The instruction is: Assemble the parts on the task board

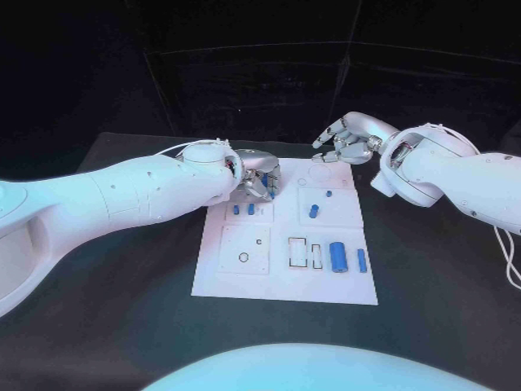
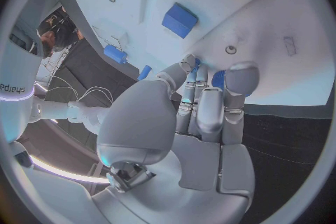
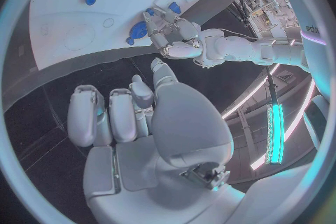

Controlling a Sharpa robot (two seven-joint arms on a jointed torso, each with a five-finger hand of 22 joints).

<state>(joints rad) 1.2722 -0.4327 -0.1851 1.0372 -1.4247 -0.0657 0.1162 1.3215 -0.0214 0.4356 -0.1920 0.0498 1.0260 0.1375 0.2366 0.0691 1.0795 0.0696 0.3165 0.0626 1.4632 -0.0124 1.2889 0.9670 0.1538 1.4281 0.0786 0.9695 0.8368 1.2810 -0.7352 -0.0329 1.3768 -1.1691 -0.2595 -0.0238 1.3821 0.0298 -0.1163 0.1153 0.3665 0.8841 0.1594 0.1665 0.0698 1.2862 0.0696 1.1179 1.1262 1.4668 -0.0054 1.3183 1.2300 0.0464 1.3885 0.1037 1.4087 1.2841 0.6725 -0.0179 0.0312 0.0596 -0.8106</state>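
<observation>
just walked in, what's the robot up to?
It's assembling blue parts on the white task board. The left hand is down at the board's far left corner, fingertips at a small blue part; a firm grip isn't clear. The right hand hovers off the far edge, holding nothing. Other blue parts lie on the board.

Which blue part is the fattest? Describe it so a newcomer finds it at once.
Start at the white rectangular task board mid-table and go to its near right section. Two blue cylinders lie there beside black-outlined slots; the fat blue cylinder is the left one, much thicker than its slim blue neighbour.
</observation>
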